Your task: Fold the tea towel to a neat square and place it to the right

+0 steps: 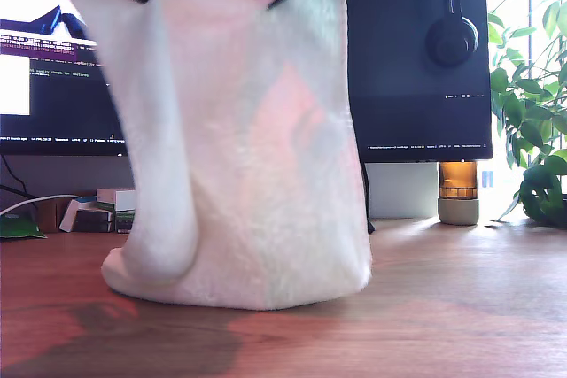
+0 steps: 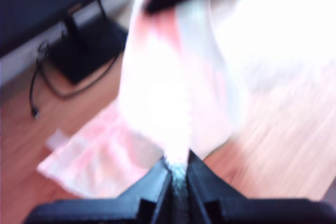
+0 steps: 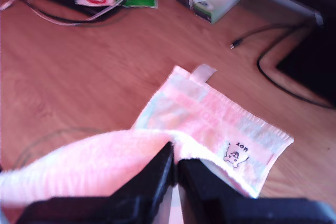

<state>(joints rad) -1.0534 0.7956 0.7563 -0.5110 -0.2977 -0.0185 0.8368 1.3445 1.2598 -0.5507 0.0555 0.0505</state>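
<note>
Exterior view: our tea towel (image 1: 257, 157) hangs mid-frame like a curtain, held up at 11 and 1 o'clock by two dark arms, while its lower edge bunches on the wooden worktop (image 1: 461, 307). It sags and billows, so we judge it light, soft and limp; it will not hold a crease until laid flat. Behind stand a monitor (image 1: 416, 68) with headphones (image 1: 452, 37) slung over it, and a plant (image 1: 536, 112) at 3 o'clock.

First wrist view: our first pincer (image 2: 178, 174) is clamped narrow on a pinch of the cloth's upper edge. The picture is blurred, yet the cloth's far end plainly lies on the worktop.

Second wrist view: our second pincer (image 3: 175, 162) is likewise closed tight on the fluffy edge, with the hemmed corner and its small printed label trailing on the worktop. The stitched hem near the corners seems the firmest hold; plush pile may slip.
</note>
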